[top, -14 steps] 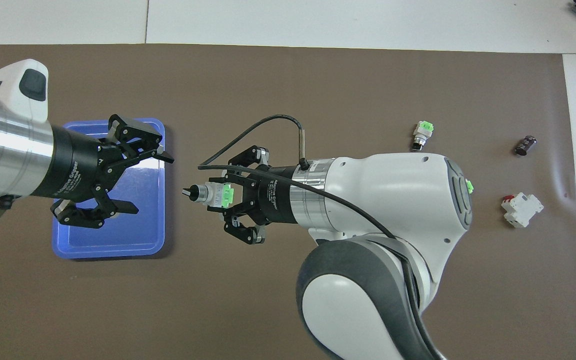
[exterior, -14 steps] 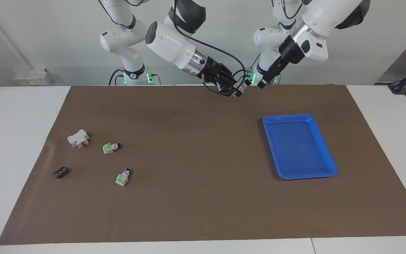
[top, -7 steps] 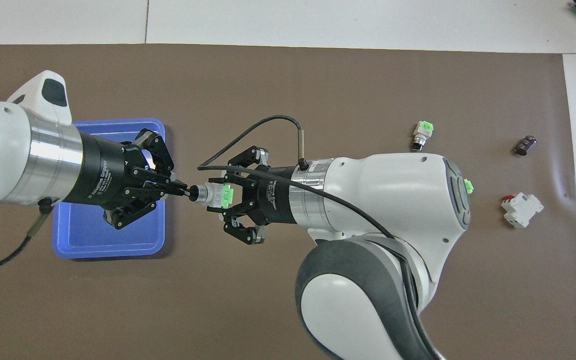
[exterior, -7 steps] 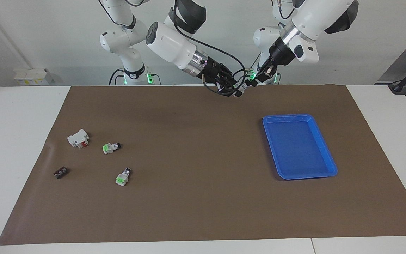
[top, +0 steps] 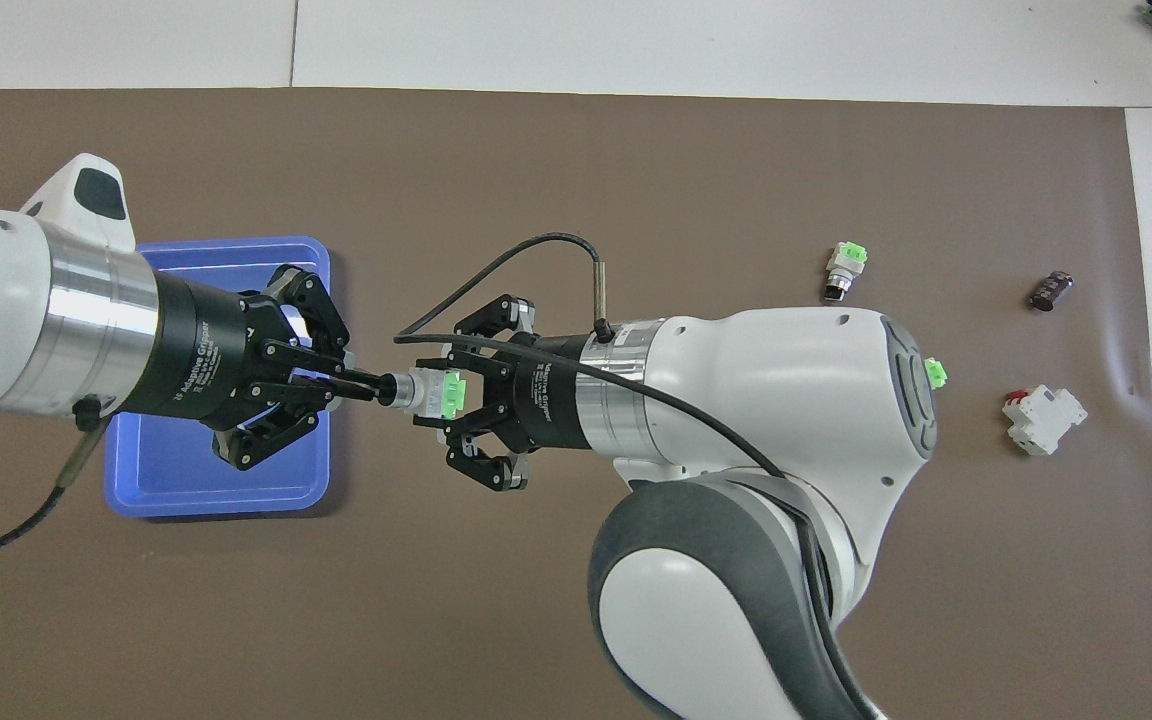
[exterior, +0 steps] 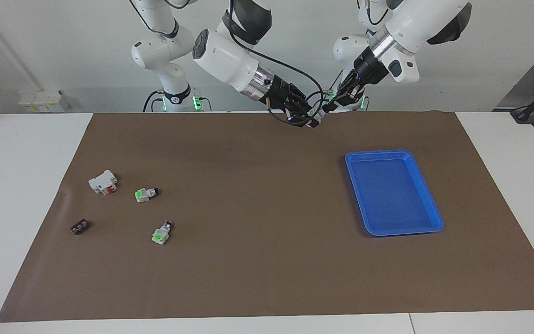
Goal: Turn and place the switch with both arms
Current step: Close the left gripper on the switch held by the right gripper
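My right gripper (top: 439, 392) (exterior: 312, 119) is shut on a white switch (top: 428, 390) with a green face, held up over the brown mat beside the blue tray. The black knob (top: 388, 388) points toward my left gripper (top: 368, 385) (exterior: 328, 108). That gripper is shut on the knob, above the tray's edge. Two more switches (exterior: 145, 194) (exterior: 161, 233) lie on the mat toward the right arm's end. In the overhead view one of them (top: 844, 268) shows fully, and the other is mostly hidden under my right arm.
The blue tray (exterior: 394, 195) (top: 216, 480) lies toward the left arm's end with nothing in it. A white block with a red part (exterior: 103, 182) (top: 1044, 420) and a small black piece (exterior: 79, 227) (top: 1050, 290) lie near the two loose switches.
My left gripper came in from over the tray, open, to the held switch and shut on its knob. The right gripper kept its hold almost still.
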You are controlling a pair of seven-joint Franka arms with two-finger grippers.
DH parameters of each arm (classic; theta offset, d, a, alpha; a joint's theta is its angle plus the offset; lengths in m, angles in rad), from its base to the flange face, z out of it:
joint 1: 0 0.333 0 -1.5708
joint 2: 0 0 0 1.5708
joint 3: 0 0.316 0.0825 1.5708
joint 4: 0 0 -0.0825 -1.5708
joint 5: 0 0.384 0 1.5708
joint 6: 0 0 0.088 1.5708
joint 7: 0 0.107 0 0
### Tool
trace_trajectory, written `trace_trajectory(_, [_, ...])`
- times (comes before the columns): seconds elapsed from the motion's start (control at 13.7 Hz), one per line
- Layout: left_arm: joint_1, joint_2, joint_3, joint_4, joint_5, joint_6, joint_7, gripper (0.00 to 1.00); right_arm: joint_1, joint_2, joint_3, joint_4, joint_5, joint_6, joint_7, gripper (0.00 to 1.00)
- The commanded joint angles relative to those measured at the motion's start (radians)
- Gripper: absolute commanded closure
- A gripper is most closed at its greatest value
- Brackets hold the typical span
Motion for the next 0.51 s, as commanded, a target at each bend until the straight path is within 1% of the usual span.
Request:
trace_trajectory(0.0, [0.01,-0.054,-0.002,-0.073,-0.061,0.004,-0.012,0.9,0.007,0.008,-0.004,0.016,0.016,0.012,0.014,1.0])
trace_trajectory(0.15, [0.011,-0.069,-0.001,-0.106,-0.087,0.029,-0.02,0.86,0.007,0.008,-0.004,0.016,0.016,0.012,0.014,1.0])
trace_trajectory(0.36, [0.011,-0.094,-0.001,-0.162,-0.113,0.088,-0.02,0.86,0.007,0.008,-0.004,0.016,0.016,0.012,0.014,1.0])
trace_trajectory(0.44, [0.013,-0.102,-0.001,-0.176,-0.127,0.095,-0.018,0.84,0.007,0.008,-0.004,0.016,0.016,0.012,0.014,1.0])
